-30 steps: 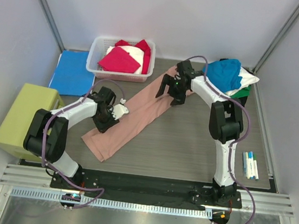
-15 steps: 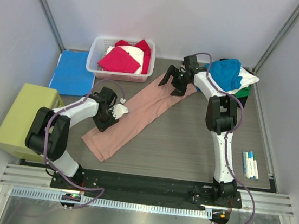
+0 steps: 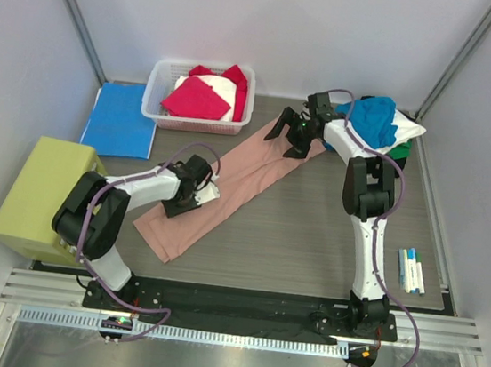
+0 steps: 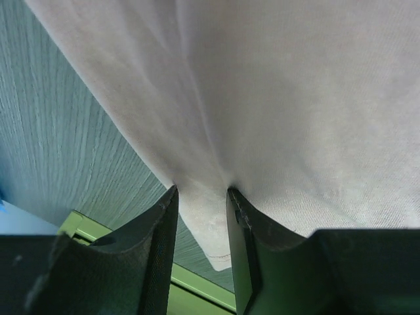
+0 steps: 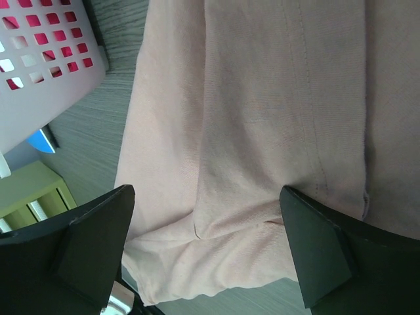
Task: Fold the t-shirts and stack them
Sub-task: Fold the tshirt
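Left pincer (image 4: 202, 197) is part open over the dusty-pink t-shirt (image 3: 246, 179), cloth lying flat beneath its fingers. Right pincer (image 5: 203, 191) is spread wide open, with the shirt's other end right below it on the table (image 3: 311, 236).

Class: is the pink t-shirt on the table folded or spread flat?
Folded lengthwise: the pink t-shirt lies as one long narrow strip, layers overlapping.

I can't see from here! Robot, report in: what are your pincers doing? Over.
Left pincer part open on pink t-shirt, near half. Right pincer wide open above its far end. Nothing lying on it.
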Controlling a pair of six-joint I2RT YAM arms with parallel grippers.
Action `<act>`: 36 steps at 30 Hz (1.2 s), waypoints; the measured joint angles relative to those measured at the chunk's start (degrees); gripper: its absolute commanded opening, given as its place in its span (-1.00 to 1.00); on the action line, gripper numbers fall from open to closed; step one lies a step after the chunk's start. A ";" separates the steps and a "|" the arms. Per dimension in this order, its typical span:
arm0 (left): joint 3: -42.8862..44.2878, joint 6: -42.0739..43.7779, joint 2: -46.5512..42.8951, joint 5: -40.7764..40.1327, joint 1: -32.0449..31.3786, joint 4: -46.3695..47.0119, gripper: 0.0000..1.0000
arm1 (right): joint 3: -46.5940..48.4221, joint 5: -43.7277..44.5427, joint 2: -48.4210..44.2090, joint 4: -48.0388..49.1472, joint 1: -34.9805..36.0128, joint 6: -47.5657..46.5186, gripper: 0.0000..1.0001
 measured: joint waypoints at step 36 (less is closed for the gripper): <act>10.36 -4.09 3.82 23.91 -5.29 -11.56 -0.22 | 20.85 -22.05 16.41 1.97 -6.23 6.99 1.00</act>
